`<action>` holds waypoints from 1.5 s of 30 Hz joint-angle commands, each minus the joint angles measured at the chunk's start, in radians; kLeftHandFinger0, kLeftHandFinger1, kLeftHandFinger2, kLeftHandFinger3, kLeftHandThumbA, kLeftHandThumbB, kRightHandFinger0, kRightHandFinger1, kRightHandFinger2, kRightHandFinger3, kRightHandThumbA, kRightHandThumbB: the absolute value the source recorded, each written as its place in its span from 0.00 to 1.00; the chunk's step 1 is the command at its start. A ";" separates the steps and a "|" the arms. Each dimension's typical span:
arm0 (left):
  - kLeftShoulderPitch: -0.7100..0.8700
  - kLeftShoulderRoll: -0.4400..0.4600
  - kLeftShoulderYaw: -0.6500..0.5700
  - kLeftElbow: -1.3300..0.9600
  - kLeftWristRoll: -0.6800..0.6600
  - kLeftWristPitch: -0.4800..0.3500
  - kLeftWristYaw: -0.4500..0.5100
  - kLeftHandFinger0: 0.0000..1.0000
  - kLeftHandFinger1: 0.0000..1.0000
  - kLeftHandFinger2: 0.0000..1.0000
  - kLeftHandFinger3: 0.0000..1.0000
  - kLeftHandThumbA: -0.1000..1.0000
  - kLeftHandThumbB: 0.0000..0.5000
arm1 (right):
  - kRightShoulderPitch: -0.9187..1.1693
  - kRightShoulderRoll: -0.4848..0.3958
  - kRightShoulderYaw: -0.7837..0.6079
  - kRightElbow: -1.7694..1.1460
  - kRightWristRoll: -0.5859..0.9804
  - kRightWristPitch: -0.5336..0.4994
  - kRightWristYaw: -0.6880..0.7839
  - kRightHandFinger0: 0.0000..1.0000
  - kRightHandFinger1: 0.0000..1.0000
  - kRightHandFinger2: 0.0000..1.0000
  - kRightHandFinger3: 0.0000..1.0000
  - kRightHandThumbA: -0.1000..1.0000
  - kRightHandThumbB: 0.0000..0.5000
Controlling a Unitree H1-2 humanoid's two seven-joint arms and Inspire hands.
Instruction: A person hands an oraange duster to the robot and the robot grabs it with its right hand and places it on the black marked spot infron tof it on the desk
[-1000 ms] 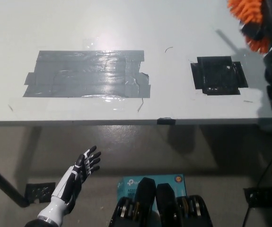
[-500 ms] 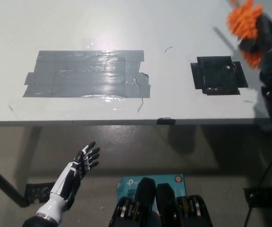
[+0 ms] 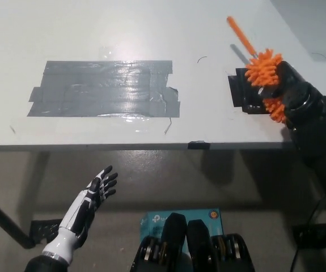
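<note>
**Duster held over the black mark**

You have the orange duster [image 3: 263,67] gripped in the black right hand [image 3: 290,93], whose fingers are closed around the bristled head. The bristles bulge out above and below the hand, and the thin orange handle sticks up and to the left, pointing away across the worktop [image 3: 151,28]. The duster head overlaps the right part of the black marked spot [image 3: 248,90] in the head view; you cannot tell from this angle whether it touches the surface or hangs just above it. The right arm comes in from the lower right edge and crosses the worktop's front right corner.

Your white left hand [image 3: 92,198] rests below the worktop's front edge at the lower left, palm turned up, fingers spread apart and holding nothing.

A large patch of grey tape [image 3: 106,89] lies on the left half of the worktop, well apart from the black mark. A small dark tab [image 3: 199,145] sits on the front edge between them. A teal box [image 3: 157,221] lies on the floor below.
</note>
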 commanded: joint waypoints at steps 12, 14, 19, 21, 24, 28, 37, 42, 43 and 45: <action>-0.026 0.018 0.009 -0.037 0.030 0.006 0.027 1.00 1.00 1.00 1.00 0.94 0.50 | -0.052 -0.003 -0.001 -0.023 0.049 -0.175 -0.057 1.00 1.00 1.00 1.00 0.84 0.68; -0.027 0.019 0.009 -0.033 0.029 0.003 0.026 1.00 1.00 1.00 1.00 0.94 0.50 | -0.048 -0.003 -0.007 -0.039 0.045 -0.178 -0.088 1.00 1.00 1.00 1.00 0.86 0.66; -0.034 0.018 0.012 -0.034 0.028 0.004 0.028 1.00 1.00 1.00 1.00 0.94 0.50 | -0.015 -0.007 -0.044 -0.146 0.049 -0.199 -0.176 1.00 1.00 1.00 1.00 0.89 0.67; -0.034 0.017 0.013 -0.033 0.027 0.005 0.029 1.00 1.00 1.00 1.00 0.94 0.53 | 0.007 -0.011 -0.053 -0.217 0.042 -0.198 -0.191 1.00 1.00 1.00 1.00 0.92 0.69; -0.051 0.017 0.017 -0.022 0.022 0.004 0.027 1.00 1.00 1.00 1.00 0.94 0.54 | 0.043 -0.025 -0.063 -0.379 0.015 -0.192 -0.221 1.00 1.00 1.00 1.00 0.93 0.65; -0.066 0.021 0.017 -0.016 0.029 0.003 0.029 1.00 1.00 1.00 1.00 0.96 0.54 | 0.090 -0.056 -0.082 -0.655 -0.007 -0.154 -0.198 1.00 1.00 1.00 1.00 0.97 0.61; -0.094 0.013 0.015 -0.010 0.027 0.012 0.029 1.00 1.00 1.00 1.00 0.95 0.54 | 0.309 -0.040 -0.156 -1.310 0.066 -0.076 -0.098 1.00 1.00 1.00 1.00 1.00 0.64; -0.095 0.014 0.011 -0.007 0.023 0.014 0.020 1.00 1.00 1.00 1.00 0.95 0.53 | 0.532 -0.016 -0.126 -1.594 0.106 -0.084 -0.059 1.00 1.00 1.00 1.00 1.00 0.58; -0.092 0.014 0.012 -0.007 0.021 0.014 0.019 1.00 1.00 1.00 1.00 0.95 0.53 | 0.590 -0.017 -0.118 -1.646 0.133 -0.073 -0.040 1.00 1.00 1.00 1.00 1.00 0.57; -0.086 0.016 0.011 -0.010 0.023 0.016 0.017 1.00 1.00 1.00 1.00 0.95 0.54 | 0.673 -0.026 -0.112 -1.679 0.173 -0.097 -0.032 1.00 1.00 1.00 1.00 1.00 0.55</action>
